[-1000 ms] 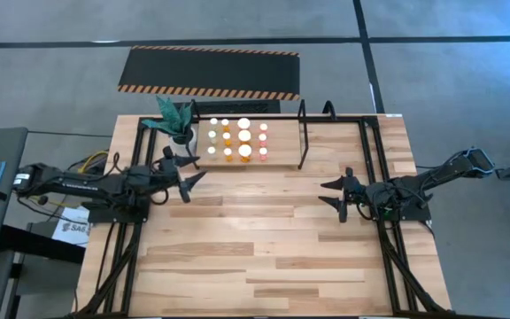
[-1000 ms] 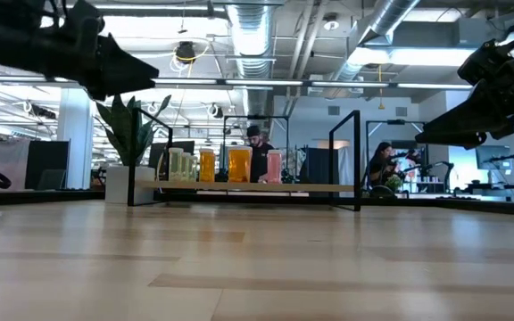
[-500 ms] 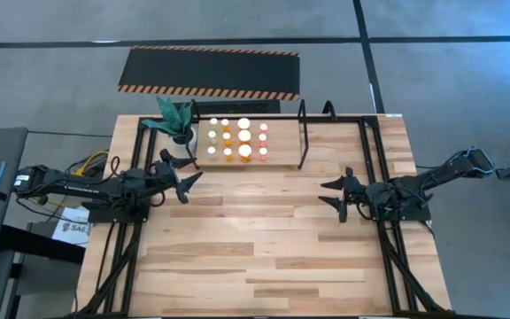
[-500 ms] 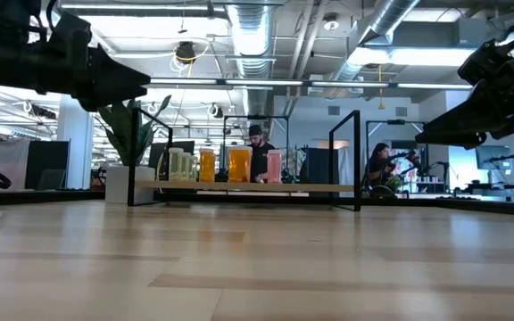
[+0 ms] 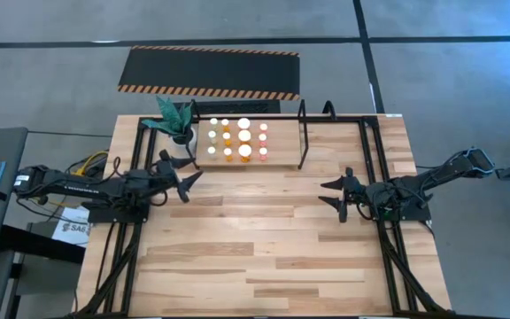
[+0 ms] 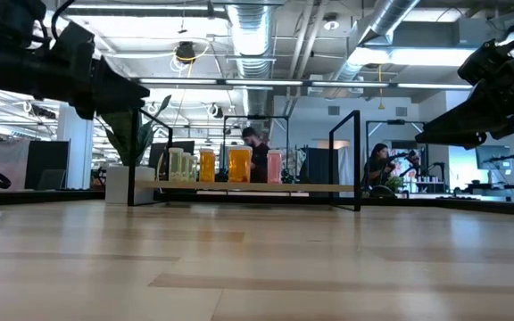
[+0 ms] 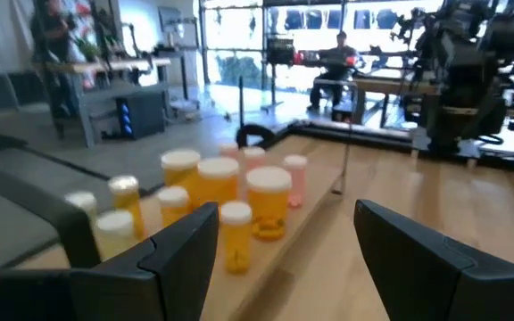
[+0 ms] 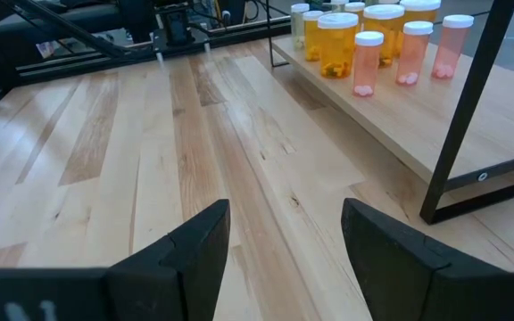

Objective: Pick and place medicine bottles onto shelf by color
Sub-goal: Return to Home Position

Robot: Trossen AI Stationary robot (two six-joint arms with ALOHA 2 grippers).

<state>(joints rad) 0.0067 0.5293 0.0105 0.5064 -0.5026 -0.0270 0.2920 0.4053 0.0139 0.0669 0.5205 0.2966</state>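
Note:
Several medicine bottles (image 5: 237,140) with white caps and yellow, orange or pink bodies stand upright in rows on the left part of the wooden shelf (image 5: 282,142). They also show in the low view (image 6: 226,166), the left wrist view (image 7: 217,201) and the right wrist view (image 8: 377,36). My left gripper (image 5: 187,173) is open and empty above the table, just left of and nearer than the shelf's left end. My right gripper (image 5: 339,195) is open and empty above the table's right middle.
A green plant in a white pot (image 5: 175,120) stands at the shelf's left end. Black hoop uprights (image 5: 303,133) frame the shelf. A black hazard-striped mat (image 5: 209,73) lies beyond the table's far edge. People (image 6: 255,153) are in the room behind.
My left gripper has lowered slightly, staying open. The bottles and the right arm have kept still.

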